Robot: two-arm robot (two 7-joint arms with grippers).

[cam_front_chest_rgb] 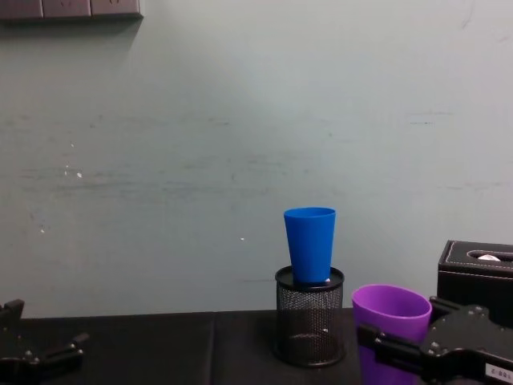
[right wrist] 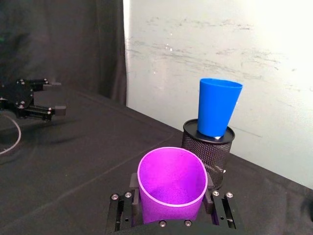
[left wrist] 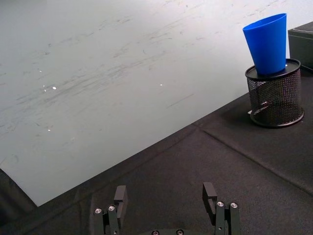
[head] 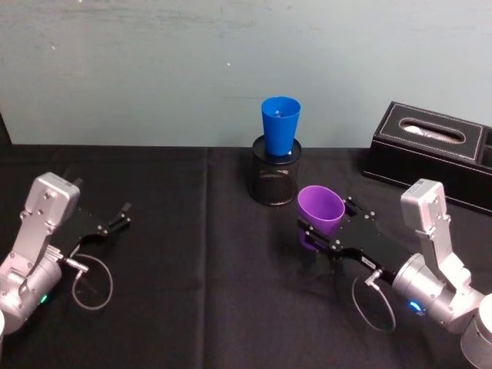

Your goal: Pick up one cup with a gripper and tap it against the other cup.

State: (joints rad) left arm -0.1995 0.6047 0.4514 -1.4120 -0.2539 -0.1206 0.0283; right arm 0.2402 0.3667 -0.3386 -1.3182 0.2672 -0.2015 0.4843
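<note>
Right gripper (head: 329,224) fingers clamp wide purple plastic cup (head: 320,206) just right of black mesh pen holder (head: 274,181); tall blue plastic cup (head: 280,123) perched atop holder, likely an easy tapping target; left gripper (left wrist: 166,196) parked well left, fingers apart.

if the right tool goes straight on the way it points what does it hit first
Probably the black mesh pen holder, which stands ahead with the tall blue plastic cup on top of it. The purple plastic cup clamped in the right tool would likely touch first, though depth is unclear.

blue cup (head: 280,123) base resting on mesh holder (head: 275,178) top, purple cup (cam_front_chest_rgb: 391,325) bottom cut off
</note>
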